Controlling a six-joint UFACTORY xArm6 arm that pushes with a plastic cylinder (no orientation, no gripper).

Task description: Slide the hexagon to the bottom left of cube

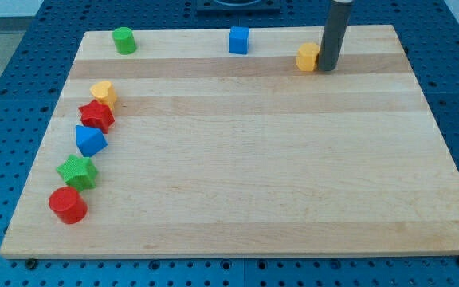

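Nearest the view's bottom, a red cylinder (68, 205) stands close to the board's (253, 175) lower left corner. Just above it sits a green star (77, 171), close to the cylinder, whether touching I cannot tell. Next up the left side comes a blue triangular block (90, 140), then a red star (96, 116), then a yellow block (103, 93) whose shape I cannot make out; the red star and this yellow block look pressed together. These five make a loose line running up the view's left.

Farther back, along the view's top edge, a green cylinder (123, 40) stands at the left, and the blue cube (239, 40) stands near the middle. The yellow hexagon (308, 57) lies to the right of the cube and slightly lower, well apart from it. My tip (327, 68) rests against the hexagon's right side, touching it or nearly so. The arm carries no gripper, only the dark rod, so there are no jaws to report
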